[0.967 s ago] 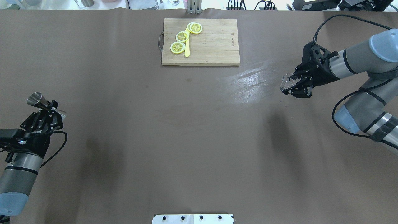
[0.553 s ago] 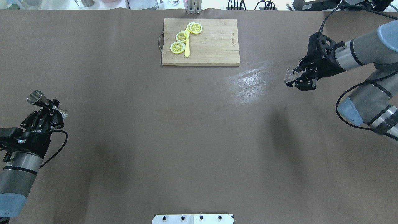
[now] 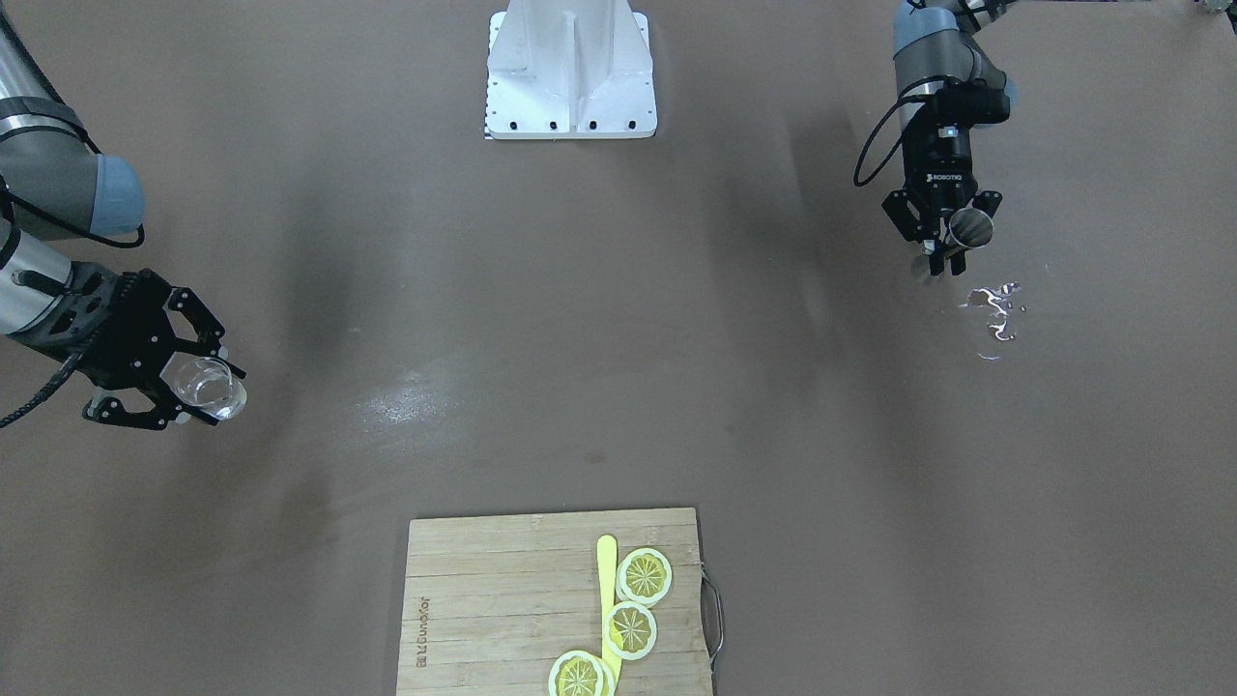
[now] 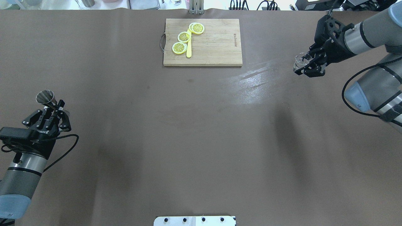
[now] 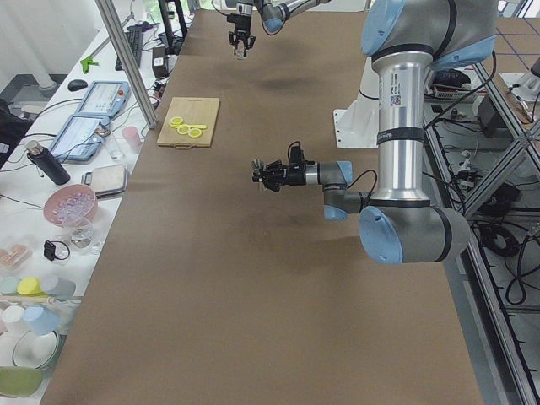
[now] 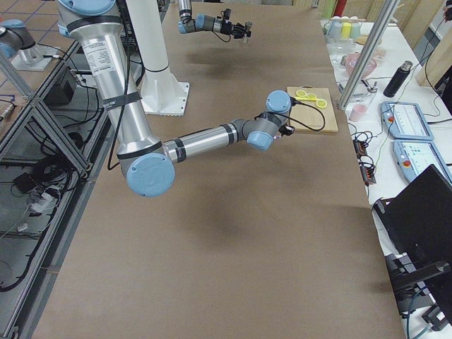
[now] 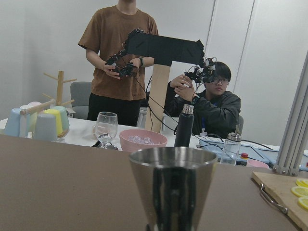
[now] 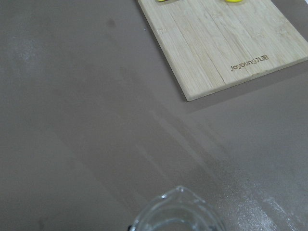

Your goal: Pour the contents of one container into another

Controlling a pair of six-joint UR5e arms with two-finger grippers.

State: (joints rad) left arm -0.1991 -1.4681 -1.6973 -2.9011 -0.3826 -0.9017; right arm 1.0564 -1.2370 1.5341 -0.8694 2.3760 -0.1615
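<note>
The dark metal jigger is held at its waist above the table's left side, my left gripper shut on it. Its open cone fills the left wrist view's lower centre as the jigger. From the front, the jigger sits in the left gripper at upper right. The clear glass tumbler hangs above the table's far right, my right gripper shut on it. From the front, the tumbler is at the left, and only its rim shows in the right wrist view.
A wooden cutting board with lemon slices and a yellow knife lies at the far middle. Small shiny wet spots lie on the brown table near the jigger. The robot base stands at the near edge.
My right gripper has carried the tumbler farther away and to the right. My left gripper has shifted slightly right and turned, with the jigger still in it.
</note>
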